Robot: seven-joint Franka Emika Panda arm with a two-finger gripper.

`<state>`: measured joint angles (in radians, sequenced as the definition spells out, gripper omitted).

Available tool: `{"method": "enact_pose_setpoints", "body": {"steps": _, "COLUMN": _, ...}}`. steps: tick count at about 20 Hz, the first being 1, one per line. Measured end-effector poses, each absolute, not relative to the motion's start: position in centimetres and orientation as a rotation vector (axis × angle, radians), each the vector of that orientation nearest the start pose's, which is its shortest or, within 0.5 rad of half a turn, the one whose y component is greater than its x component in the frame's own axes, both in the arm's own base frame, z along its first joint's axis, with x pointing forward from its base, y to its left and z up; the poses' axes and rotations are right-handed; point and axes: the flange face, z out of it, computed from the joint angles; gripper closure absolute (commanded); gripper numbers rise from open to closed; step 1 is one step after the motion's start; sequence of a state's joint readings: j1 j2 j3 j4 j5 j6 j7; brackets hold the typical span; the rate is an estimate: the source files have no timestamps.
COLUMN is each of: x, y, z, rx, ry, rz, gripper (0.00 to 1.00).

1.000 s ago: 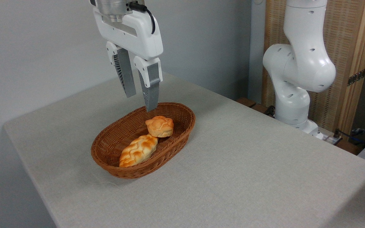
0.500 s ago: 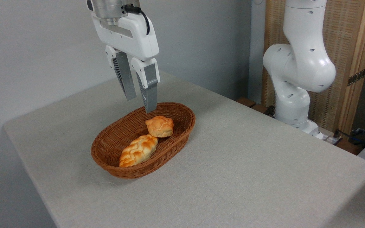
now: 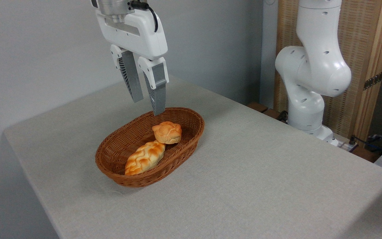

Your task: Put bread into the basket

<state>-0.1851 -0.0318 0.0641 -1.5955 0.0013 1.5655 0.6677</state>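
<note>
My basket [image 3: 111, 151] sits left of centre on the table [image 3: 260, 172], a braided loaf [image 3: 144, 157] inside. In the upper left, my gripper [image 3: 148, 107] hangs empty, fingers fully open. The bread [image 3: 167, 132] lies just below and right of it, in the basket's far end, touching the loaf.

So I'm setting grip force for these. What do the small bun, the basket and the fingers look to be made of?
Bun: glossy, evenly coloured golden crust, which looks more like a moulded foam or plastic replica than real bread, though I can't be sure.
Basket: brown woven wicker or rattan, with visible strands.
Fingers: matte grey, ribbed, apparently flexible plastic or rubber.
</note>
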Motion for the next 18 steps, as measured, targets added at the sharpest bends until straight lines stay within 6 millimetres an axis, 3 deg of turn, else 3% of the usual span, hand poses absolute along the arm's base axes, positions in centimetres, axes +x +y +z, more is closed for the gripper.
{"method": "enact_pose_setpoints", "body": {"steps": 11, "x": 54.1, "y": -5.3, "z": 63.0, "rx": -2.914, "ry": 1.175, "rz": -0.003, "gripper": 0.00}}
{"method": "enact_pose_setpoints", "body": {"steps": 18, "x": 54.1, "y": -5.9, "z": 63.0, "rx": -2.906, "ry": 1.190, "rz": -0.002, "gripper": 0.00}}
